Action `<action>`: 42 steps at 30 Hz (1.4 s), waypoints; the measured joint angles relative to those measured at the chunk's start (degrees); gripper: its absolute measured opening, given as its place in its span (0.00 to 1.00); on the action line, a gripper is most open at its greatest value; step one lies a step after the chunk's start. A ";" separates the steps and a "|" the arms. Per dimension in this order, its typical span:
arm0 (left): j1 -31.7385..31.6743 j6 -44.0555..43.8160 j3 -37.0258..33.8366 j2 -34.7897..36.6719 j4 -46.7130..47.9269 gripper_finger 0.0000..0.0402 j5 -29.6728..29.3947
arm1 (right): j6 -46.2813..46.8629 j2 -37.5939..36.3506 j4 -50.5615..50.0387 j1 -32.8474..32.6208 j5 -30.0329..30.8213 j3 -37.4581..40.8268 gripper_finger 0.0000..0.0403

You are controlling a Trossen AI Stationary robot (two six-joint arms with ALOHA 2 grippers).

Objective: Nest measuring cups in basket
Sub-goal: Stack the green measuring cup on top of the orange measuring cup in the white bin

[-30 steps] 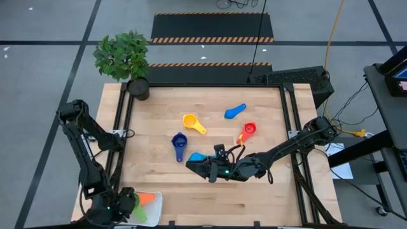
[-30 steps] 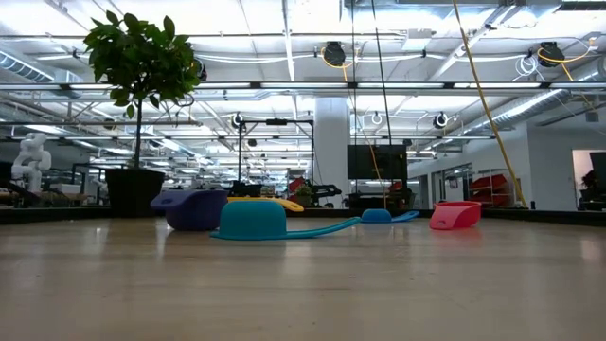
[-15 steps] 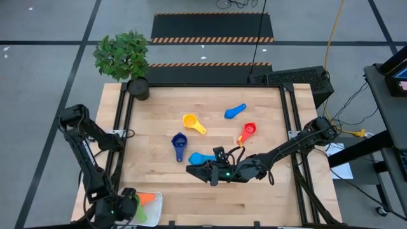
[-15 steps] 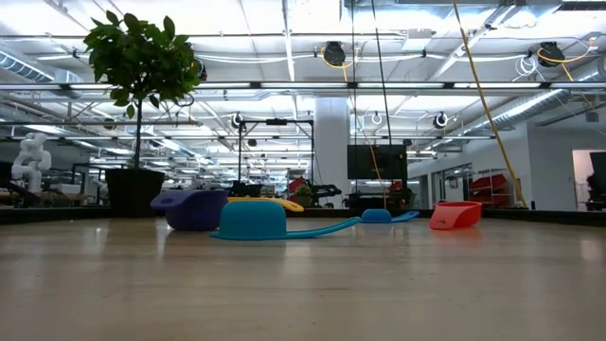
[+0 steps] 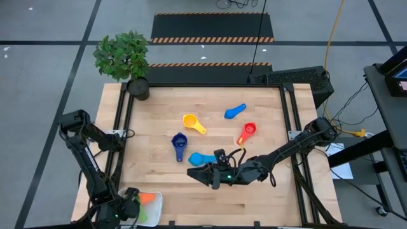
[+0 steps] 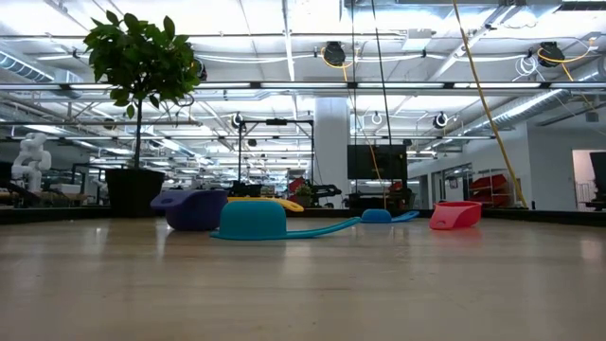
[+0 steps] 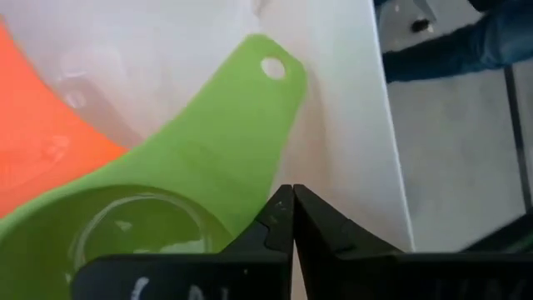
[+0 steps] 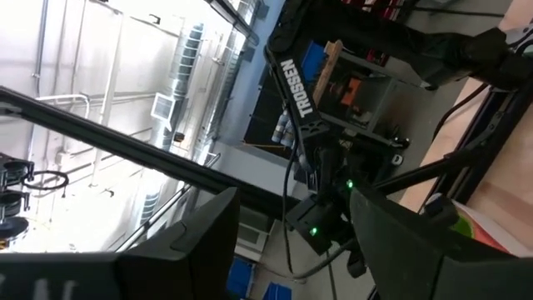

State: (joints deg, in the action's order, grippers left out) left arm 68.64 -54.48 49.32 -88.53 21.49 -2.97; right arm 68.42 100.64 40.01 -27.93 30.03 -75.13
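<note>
The white basket (image 5: 156, 197) sits at the table's near left corner with an orange cup (image 5: 147, 198) and a green cup (image 7: 200, 175) in it. My left gripper (image 7: 291, 200) is shut and points down over the green cup, whose bowl lies on the orange cup (image 7: 42, 158). The yellow (image 5: 193, 122), dark blue (image 5: 179, 143), light blue (image 5: 200, 157), blue (image 5: 234, 111) and red (image 5: 248, 130) cups lie on the table. My right gripper (image 5: 198, 173) hovers open just near of the light blue cup, nothing between its fingers. My left gripper's shut fingertips (image 7: 281, 207) stand from above at the root of the green cup's handle (image 7: 250, 158), beside the bowl. Whether they touch it, I cannot tell.
A potted plant (image 5: 130, 60) stands at the far left corner. In the low view the light blue cup (image 6: 254, 220) lies bowl down, with the dark blue (image 6: 189, 208) and red (image 6: 454, 215) cups behind it. Bare wood stretches along the near edge.
My left gripper has gone down toward the basket. The cups on the table have stayed where they were.
</note>
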 joint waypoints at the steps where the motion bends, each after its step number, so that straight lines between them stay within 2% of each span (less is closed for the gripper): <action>1: 0.00 -0.01 0.00 0.00 -0.20 0.03 -0.92 | -0.02 0.00 0.00 -0.25 0.10 0.00 0.55; 6: 0.00 0.12 0.00 0.02 -1.69 0.02 -5.47 | -0.07 0.00 0.02 -1.13 0.53 0.00 0.55; 9: -0.12 -0.48 0.00 0.02 -1.83 0.01 -7.51 | -0.33 0.00 -0.01 -1.60 3.07 0.00 0.55; 24: -1.22 -4.14 0.00 0.09 1.60 0.02 -9.80 | -0.74 0.00 0.02 -1.83 3.78 0.00 0.55; 42: -1.27 -5.25 0.00 0.09 3.91 0.03 -16.14 | -0.50 0.00 1.77 -1.83 4.50 0.00 0.55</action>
State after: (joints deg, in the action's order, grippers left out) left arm 67.37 -59.73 49.32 -88.44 25.41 -19.11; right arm 67.92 100.64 41.78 -29.76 34.52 -75.13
